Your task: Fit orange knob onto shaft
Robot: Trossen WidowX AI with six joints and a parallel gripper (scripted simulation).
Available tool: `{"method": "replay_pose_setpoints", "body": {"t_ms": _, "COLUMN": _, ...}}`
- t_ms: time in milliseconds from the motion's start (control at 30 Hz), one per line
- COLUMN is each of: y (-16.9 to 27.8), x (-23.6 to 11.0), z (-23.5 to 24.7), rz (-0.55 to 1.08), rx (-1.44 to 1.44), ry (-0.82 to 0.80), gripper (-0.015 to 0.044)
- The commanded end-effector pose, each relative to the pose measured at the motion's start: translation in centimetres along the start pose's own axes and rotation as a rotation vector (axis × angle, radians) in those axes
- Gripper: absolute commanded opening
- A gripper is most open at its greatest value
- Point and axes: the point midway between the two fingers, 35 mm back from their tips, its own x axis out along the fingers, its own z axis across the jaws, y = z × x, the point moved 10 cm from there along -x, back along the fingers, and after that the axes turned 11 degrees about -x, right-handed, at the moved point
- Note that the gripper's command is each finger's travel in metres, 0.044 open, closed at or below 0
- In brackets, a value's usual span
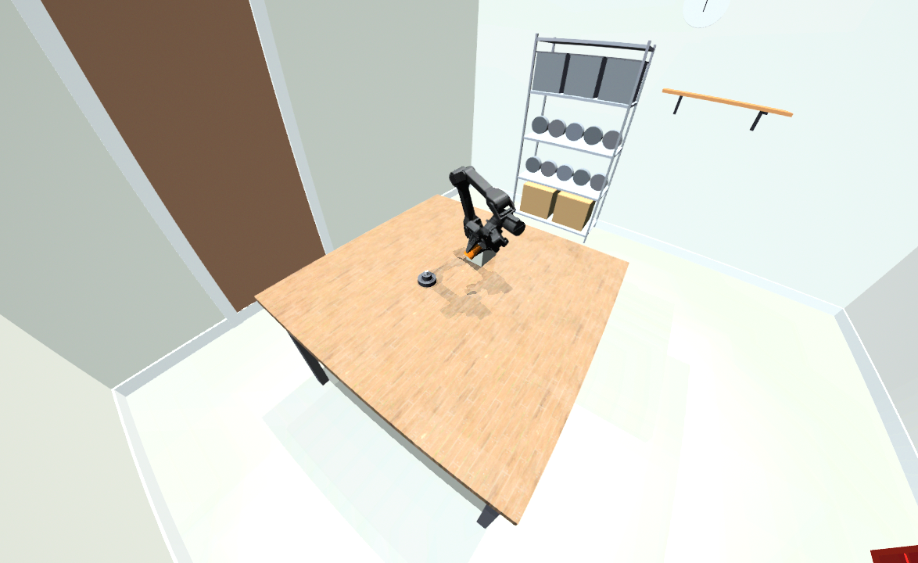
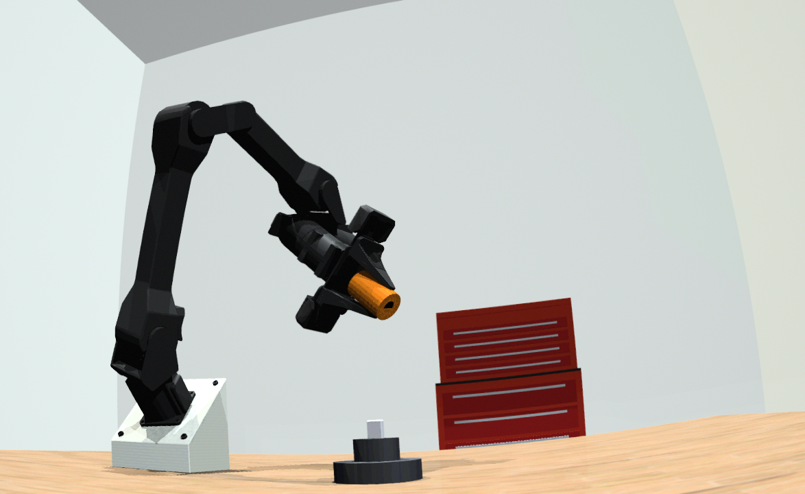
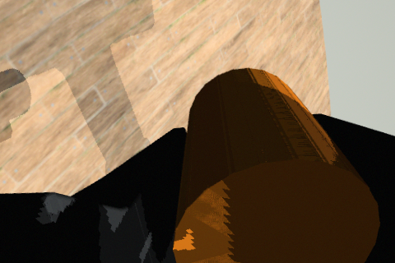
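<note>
My gripper is shut on the orange knob and holds it high above the table. The knob is a cylinder, tilted about level, its end face with a dark D-shaped hole turned down and to the right in the exterior view. The round black pedestal stands on the wooden table with the short silver shaft upright on top. The knob is well above the shaft, about over it in the exterior view. In the wrist view the pedestal does not show.
The arm's white base block stands on the table behind and left of the pedestal. A red tool chest stands beyond the table. A metal shelf rack is behind the table by the wall.
</note>
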Motion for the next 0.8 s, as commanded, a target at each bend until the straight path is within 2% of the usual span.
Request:
{"method": "replay_pose_setpoints", "body": {"t_ms": 0, "y": 0.3, "x": 0.4, "z": -0.9, "rz": -0.028, "rx": 0.012, "ry": -0.080, "gripper": 0.0000}}
{"method": "replay_pose_setpoints", "body": {"t_ms": 767, "y": 0.9, "x": 7.0, "z": -4.0, "rz": -0.142, "rx": 0.010, "ry": -0.660, "gripper": 0.0000}}
